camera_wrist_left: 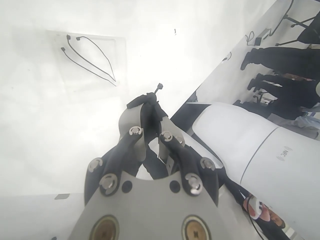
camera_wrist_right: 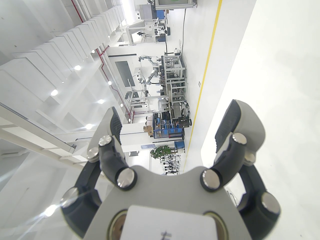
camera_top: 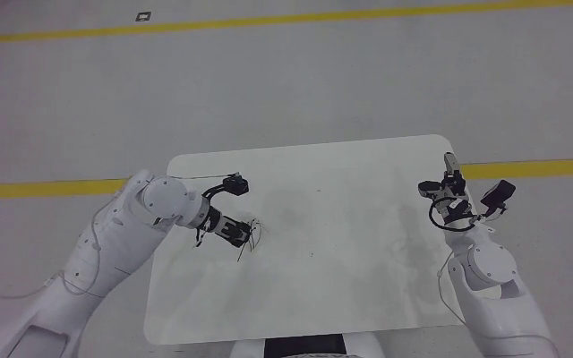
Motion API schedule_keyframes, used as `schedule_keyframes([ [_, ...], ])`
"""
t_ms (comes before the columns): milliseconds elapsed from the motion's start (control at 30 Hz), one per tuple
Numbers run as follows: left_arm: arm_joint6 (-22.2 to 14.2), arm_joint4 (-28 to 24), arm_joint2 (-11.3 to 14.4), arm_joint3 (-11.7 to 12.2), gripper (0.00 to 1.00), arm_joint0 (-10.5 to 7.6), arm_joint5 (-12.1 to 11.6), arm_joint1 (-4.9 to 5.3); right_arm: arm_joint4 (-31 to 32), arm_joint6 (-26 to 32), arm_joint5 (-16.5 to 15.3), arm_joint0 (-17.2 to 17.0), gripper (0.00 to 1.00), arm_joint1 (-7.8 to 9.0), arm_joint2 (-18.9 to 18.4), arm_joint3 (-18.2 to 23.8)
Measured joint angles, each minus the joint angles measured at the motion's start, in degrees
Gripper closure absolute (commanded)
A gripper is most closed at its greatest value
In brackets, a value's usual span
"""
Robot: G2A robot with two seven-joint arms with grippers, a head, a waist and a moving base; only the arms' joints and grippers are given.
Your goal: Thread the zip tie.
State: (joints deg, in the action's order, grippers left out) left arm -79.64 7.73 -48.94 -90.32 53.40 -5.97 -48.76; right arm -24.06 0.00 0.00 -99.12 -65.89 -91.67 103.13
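Observation:
My left gripper (camera_wrist_left: pixel 150 99) is shut on a thin black zip tie (camera_wrist_left: pixel 158 88), whose small square head sticks out just past the fingertips. Seen from above, this gripper (camera_top: pixel 243 236) hovers over the left half of the white table (camera_top: pixel 358 268). My right gripper (camera_wrist_right: pixel 175 116) is open with nothing between its fingers and points away from the table toward the hall. From above it sits at the table's far right edge (camera_top: pixel 450 166), well apart from the left arm.
Loose black zip ties (camera_wrist_left: pixel 87 58) lie on a clear flat tray (camera_wrist_left: pixel 120 51) just ahead of the left gripper; from above they appear as thin dark lines (camera_top: pixel 252 240). People stand beyond the table edge.

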Motion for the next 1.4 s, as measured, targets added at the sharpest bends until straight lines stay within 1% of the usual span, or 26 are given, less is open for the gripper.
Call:
schedule_keyframes([
  [200, 0.1, 0.0, 0.0, 0.0, 1.0, 0.07, 0.0, -0.01, 0.0, 0.0, 0.0, 0.0, 0.0, 0.0, 0.0, 0.0],
  [267, 2.3, 2.5, 0.3, -0.3, 1.0, 0.33, 0.8, 0.08, 0.0, 0.0, 0.0, 0.0, 0.0, 0.0, 0.0, 0.0],
  [300, 3.8, 4.5, 0.3, -1.0, 1.0, 0.46, 1.4, 0.18, 0.0, 0.0, 0.0, 0.0, 0.0, 0.0, 0.0, 0.0],
  [400, 8.9, 11.4, -0.7, -4.8, 1.0, 1.44, 3.5, 0.84, 0.0, 0.0, 0.0, 0.0, 0.0, 0.0, 0.0, 0.0],
  [433, 10.7, 14.3, -1.3, -6.5, 1.0, 2.2, 4.5, 1.2, 0.0, 0.0, 0.0, 0.0, 0.0, 0.0, 0.0, 0.0],
  [500, 13.9, 19.1, -2.3, -9.3, 1.0, 3.62, 6.4, 1.77, 0.0, 0.0, 0.0, 0.0, 0.0, 0.0, 0.0, 0.0],
  [533, 16.0, 22.3, -2.9, -11.2, 1.0, 4.77, 7.8, 2.13, 0.0, 0.0, 0.0, 0.0, 0.0, 0.0, 0.0, 0.0],
  [600, 19.3, 27.0, -3.7, -14.1, 1.0, 6.59, 9.6, 2.63, 0.0, 0.0, 0.0, 0.0, 0.0, 0.0, 0.0, 0.0],
  [633, 21.2, 29.9, -4.2, -15.9, 1.0, 7.92, 10.6, 2.93, 0.0, 0.0, 0.0, 0.0, 0.0, 0.0, 0.0, 0.0],
  [733, 24.3, 35.1, -5.3, -20.0, 1.0, 11.0, 11.9, 3.58, 0.0, 0.0, 0.0, 0.0, 0.0, 0.0, 0.0, 0.0],
  [767, 24.9, 36.2, -5.5, -20.8, 1.0, 11.62, 12.1, 3.7, 0.0, 0.0, 0.0, 0.0, 0.0, 0.0, 0.0, 0.0],
  [800, 25.1, 36.6, -5.6, -21.0, 1.0, 11.86, 12.2, 3.75, 0.0, 0.0, 0.0, 0.0, 0.0, 0.0, 0.0, 0.0],
  [1100, 25.3, 36.8, -5.5, -20.9, 1.0, 11.81, 12.1, 3.74, 0.0, 0.0, 0.0, 0.0, 0.0, 0.0, 0.0, 0.0],
  [1200, 29.1, 42.0, -5.7, -22.0, 1.0, 12.22, 12.3, 3.81, 0.0, 0.0, 0.0, 0.0, 0.0, 0.0, 0.0, 0.0],
  [1233, 30.5, 44.5, -6.1, -22.4, 1.0, 12.59, 12.8, 3.91, 0.0, 0.0, 0.0, 0.0, 0.0, 0.0, 0.0, 0.0],
  [1333, 32.1, 50.5, -7.1, -23.6, 1.0, 13.66, 13.8, 4.24, 0.0, 0.0, 0.0, 0.0, 0.0, 0.0, 0.0, 0.0],
  [1400, 33.5, 53.2, -7.7, -24.3, 1.0, 14.31, 13.6, 4.41, 0.0, 0.0, 0.0, 0.0, 0.0, 0.0, 0.0, 0.0],
])
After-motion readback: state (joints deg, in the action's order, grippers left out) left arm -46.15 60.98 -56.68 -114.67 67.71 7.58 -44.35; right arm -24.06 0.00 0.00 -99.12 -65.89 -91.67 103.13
